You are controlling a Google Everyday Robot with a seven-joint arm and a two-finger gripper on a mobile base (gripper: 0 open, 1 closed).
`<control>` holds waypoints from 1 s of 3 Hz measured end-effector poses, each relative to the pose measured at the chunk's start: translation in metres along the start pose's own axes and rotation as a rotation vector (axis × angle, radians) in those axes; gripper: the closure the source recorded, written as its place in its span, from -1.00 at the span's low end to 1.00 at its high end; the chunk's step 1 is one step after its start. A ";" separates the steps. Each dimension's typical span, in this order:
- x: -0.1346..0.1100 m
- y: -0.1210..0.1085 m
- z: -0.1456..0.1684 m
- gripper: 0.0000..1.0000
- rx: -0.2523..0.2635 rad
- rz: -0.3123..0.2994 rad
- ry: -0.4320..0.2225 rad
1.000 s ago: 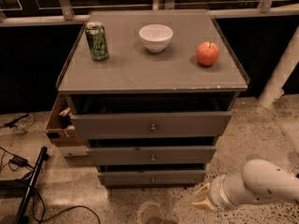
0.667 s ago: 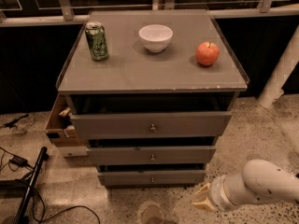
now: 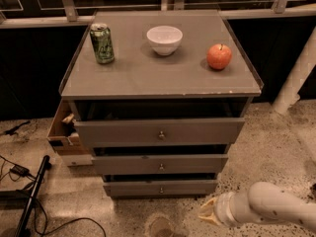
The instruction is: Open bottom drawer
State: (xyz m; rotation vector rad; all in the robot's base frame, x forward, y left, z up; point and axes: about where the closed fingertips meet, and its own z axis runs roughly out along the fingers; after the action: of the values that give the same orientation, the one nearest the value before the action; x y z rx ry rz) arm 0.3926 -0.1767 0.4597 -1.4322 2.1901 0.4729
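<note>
Gripper (image 3: 209, 214) is low near the floor, tip pointing left. Cannot tell whether it is wide or narrow.

Bottom drawer (image 3: 160, 187) sits up and to the left of the gripper, near it but apart, and looks shut or nearly so. Its small round knob (image 3: 161, 189) at mid-face is the only hold.

Judgement: a rigid drawer, probably light, that slides. The knob is smooth metal and may slip, so pinch it squarely and pull straight out.

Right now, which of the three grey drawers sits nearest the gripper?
The bottom drawer: it has the narrowest front and is the lowest of the three. The gripper is low down, just beyond the drawer's right end.
</note>
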 end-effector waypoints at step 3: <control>0.017 -0.068 0.147 1.00 0.021 -0.103 -0.162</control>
State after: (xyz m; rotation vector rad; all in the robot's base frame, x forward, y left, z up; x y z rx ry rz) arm 0.4789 -0.1390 0.3268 -1.4354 1.9787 0.5093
